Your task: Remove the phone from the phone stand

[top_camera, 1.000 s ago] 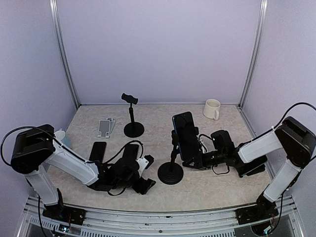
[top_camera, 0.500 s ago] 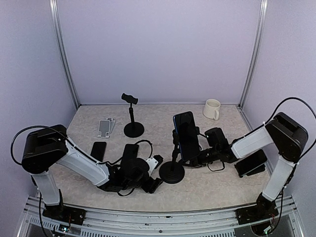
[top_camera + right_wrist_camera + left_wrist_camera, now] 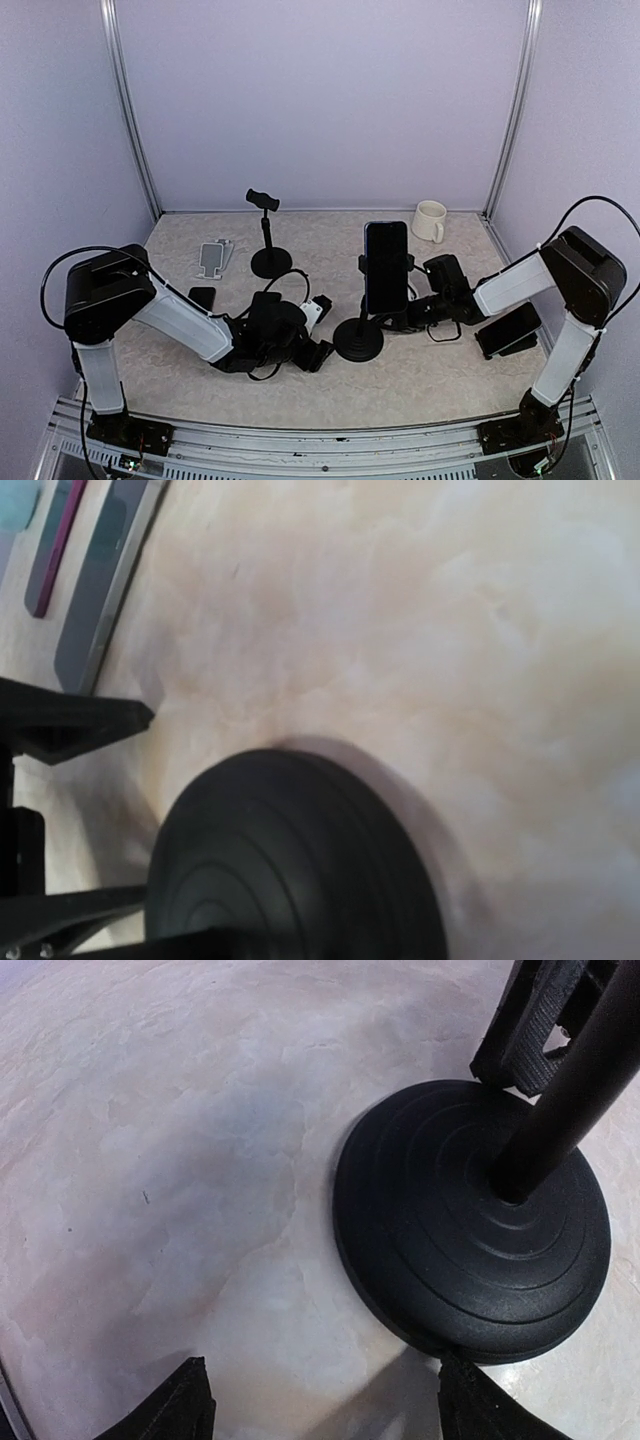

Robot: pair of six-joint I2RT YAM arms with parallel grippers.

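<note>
The left pincer (image 3: 330,1405) hung released beside the phone stand (image 3: 430,1230); the right pincer (image 3: 408,316), I couldn't tell. A nudge could topple the phone (image 3: 386,265).

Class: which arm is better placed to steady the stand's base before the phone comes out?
Likely left: the left pincer, open, lies low, the round black stand base just ahead of its spread fingertips. The right pincer sits beside the pole, below the black phone.
</note>
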